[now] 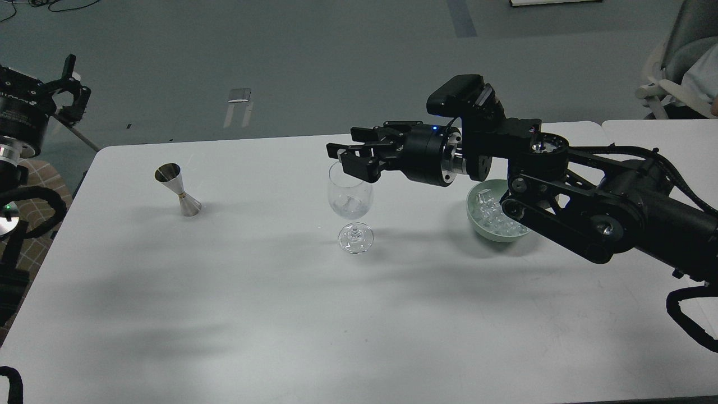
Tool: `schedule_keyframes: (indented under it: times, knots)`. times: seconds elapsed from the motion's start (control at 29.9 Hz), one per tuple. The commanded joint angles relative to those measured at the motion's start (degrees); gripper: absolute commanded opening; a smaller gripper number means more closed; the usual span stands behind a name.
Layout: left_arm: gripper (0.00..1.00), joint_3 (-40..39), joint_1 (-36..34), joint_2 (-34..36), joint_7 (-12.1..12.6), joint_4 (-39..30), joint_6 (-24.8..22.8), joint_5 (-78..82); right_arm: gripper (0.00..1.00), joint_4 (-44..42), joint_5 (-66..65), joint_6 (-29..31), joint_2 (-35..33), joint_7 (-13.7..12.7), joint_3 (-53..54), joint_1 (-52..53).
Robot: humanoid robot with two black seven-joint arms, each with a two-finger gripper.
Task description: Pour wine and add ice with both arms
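Right gripper [349, 152] over the wine glass [350, 193]

Its fingers are parted, holding nothing visible, just above the rim. Left gripper [70, 92] spread, empty, far left. One glass, one jigger [179, 189], one green bowl [493, 216] of ice [491, 212] at right.

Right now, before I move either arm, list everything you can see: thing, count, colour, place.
table: one, white, fills most of the view.
wine glass: one, clear, upright at table centre; ice seems to lie inside.
jigger: one, silver, upright at table left.
bowl: one, pale green, right of the glass.
ice: many cubes, clear, in the bowl.
chair: one, grey-white, top right, off the table.
left gripper: black, raised off the table's left edge, open, empty.
right gripper: black, over the glass rim; grip unclear.
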Motion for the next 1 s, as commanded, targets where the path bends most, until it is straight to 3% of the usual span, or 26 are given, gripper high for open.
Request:
schedule_keyframes:
  times: [0.0,0.17,0.47,0.67,0.97]
  knots:
    - [0.98,0.1,0.1,-0.2,0.1,0.0,0.5,0.1,1.00,-0.3,0.4,-0.1,0.4,-0.1,4.6,0.0]
    - [0.98,1.0,0.0,-0.1,0.1,0.1,0.5,0.3,1.00,-2.3,2.1,-0.3,0.9,-0.1,17.3,-1.0]
    - [0.98,2.6,-0.6,-0.6,1.6,1.2,0.3,0.7,1.00,-9.5,15.2,-0.3,1.1,0.1,27.8,-2.7]
    - [0.98,3.0,-1.6,-1.9,1.6,2.0,0.8,0.6,1.00,-12.8,29.5,-0.2,0.9,0.1,33.9,-2.9]
    - [0.98,3.4,-1.8,-6.3,1.0,2.6,1.6,1.1,1.00,-23.5,64.7,0.4,0.3,0.1,39.5,-3.1]
